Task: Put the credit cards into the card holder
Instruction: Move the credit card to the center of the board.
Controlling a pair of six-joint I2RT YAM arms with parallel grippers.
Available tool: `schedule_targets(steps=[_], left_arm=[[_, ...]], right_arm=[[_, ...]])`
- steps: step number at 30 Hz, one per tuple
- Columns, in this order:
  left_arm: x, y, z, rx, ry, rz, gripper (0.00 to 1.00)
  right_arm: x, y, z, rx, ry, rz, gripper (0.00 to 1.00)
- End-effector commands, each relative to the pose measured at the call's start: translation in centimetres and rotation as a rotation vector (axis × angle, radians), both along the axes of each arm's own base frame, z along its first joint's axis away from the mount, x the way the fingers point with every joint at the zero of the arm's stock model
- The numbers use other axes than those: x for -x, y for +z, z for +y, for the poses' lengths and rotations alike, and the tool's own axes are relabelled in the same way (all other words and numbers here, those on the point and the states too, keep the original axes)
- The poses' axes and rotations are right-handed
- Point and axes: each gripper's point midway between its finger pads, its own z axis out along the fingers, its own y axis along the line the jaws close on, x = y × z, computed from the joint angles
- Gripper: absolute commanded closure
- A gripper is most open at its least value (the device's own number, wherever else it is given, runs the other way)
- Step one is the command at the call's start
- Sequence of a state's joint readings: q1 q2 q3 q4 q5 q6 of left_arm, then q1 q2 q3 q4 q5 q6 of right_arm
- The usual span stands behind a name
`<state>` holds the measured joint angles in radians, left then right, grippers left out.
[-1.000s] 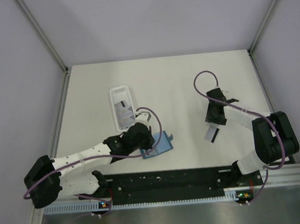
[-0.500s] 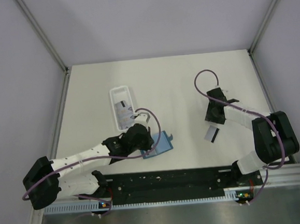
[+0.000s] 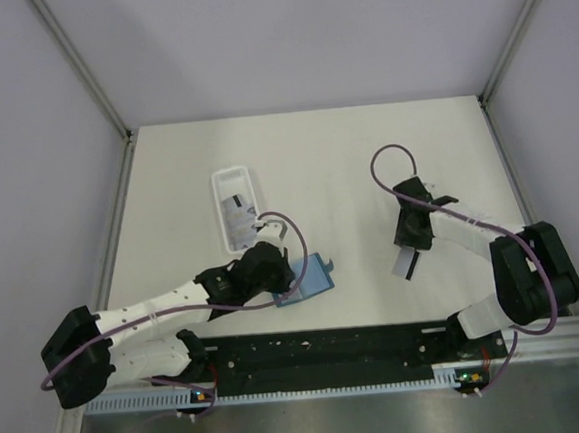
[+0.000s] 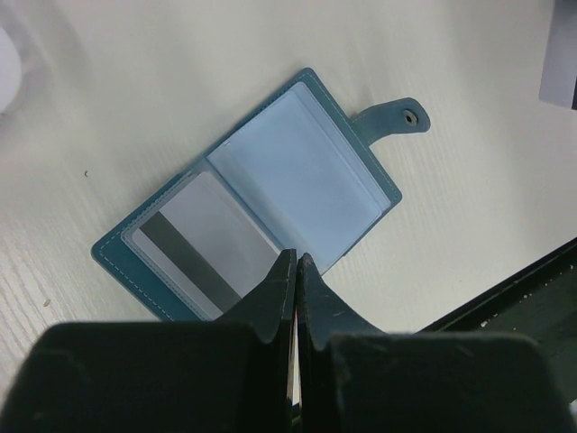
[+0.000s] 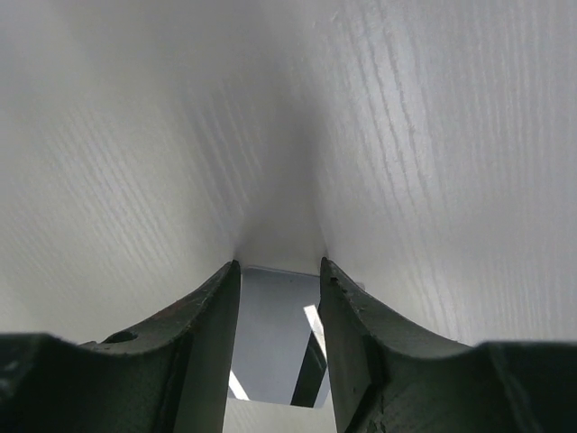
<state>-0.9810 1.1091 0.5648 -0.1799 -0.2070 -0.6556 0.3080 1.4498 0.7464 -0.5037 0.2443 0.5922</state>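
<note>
The teal card holder (image 3: 312, 278) lies open on the table near the front edge. In the left wrist view (image 4: 270, 180) its inside is light blue, with one striped credit card (image 4: 203, 244) in its left pocket and the snap tab (image 4: 401, 115) at the far right. My left gripper (image 3: 284, 273) is shut and empty, its tips (image 4: 296, 262) over the holder's near edge. My right gripper (image 3: 412, 243) is closing over a grey credit card (image 3: 406, 264) that lies on the table. In the right wrist view the card (image 5: 270, 334) shows between the fingers, behind the gripper's tips (image 5: 279, 264).
A long white tray (image 3: 217, 197) stands behind the card holder and holds more cards (image 3: 238, 219). The black base rail (image 3: 320, 349) runs along the table's front edge, close to the holder. Grey walls with metal posts close in the sides.
My right gripper has moved a little left and toward the front over the card, which has turned slightly. My left gripper has shifted slightly over the holder.
</note>
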Motion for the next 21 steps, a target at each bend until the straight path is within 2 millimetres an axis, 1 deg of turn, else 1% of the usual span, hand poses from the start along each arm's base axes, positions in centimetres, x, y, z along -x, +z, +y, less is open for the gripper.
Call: schedule_targets(steps=[1, 8, 13, 21], left_arm=[[-0.5, 1.3, -0.3, 0.051, 0.011, -0.038, 1.0], [-0.3, 1.3, 0.0, 0.058, 0.012, -0.041, 1.0], [-0.2, 1.2, 0.0, 0.06, 0.01, -0.037, 1.0], [-0.1, 0.9, -0.2, 0.065, 0.006, -0.029, 1.0]], right_arm=[[3.8, -1.2, 1.4, -0.016, 0.029, 0.125, 0.6], [6.5, -1.7, 2.0, -0.005, 0.034, 0.166, 0.62], [8.3, -1.6, 1.4, 0.034, 0.018, 0.192, 0.62], [10.6, -1.4, 1.5, 0.045, 0.02, 0.217, 0.64]])
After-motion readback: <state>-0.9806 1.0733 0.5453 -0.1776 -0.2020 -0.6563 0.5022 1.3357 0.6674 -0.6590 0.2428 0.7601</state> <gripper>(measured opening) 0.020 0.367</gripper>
